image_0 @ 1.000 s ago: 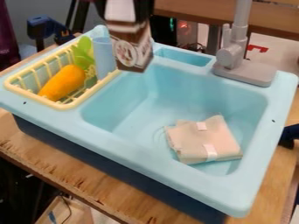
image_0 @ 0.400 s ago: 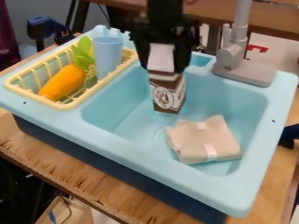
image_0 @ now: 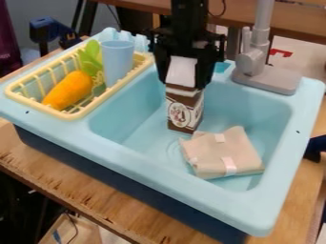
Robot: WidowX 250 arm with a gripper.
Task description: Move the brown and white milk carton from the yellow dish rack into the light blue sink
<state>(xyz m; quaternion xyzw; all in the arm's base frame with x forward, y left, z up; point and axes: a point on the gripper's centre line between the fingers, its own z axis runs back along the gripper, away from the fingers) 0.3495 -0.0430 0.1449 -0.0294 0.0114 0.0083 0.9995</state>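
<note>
The black gripper [image_0: 185, 74] hangs over the back left part of the blue sink [image_0: 127, 159], shut on the white top of a brown and white carton [image_0: 185, 108]. Upright between the fingers, the carton reaches down into the basin; whether its base touches the sink floor I cannot tell. Just in front of it and to the right, a folded beige cloth [image_0: 221, 152] with white tabs lies on the basin floor.
At the left, a yellow rack [image_0: 76, 114] holds an orange carrot [image_0: 68, 90], a light blue cup [image_0: 117, 62] and a green leafy piece [image_0: 91, 56]. A grey faucet [image_0: 253, 62] rises from the back right rim.
The gripper and the carton have moved right and down, from above the rack's back right corner into the basin. The rack's contents and the cloth stay put.
</note>
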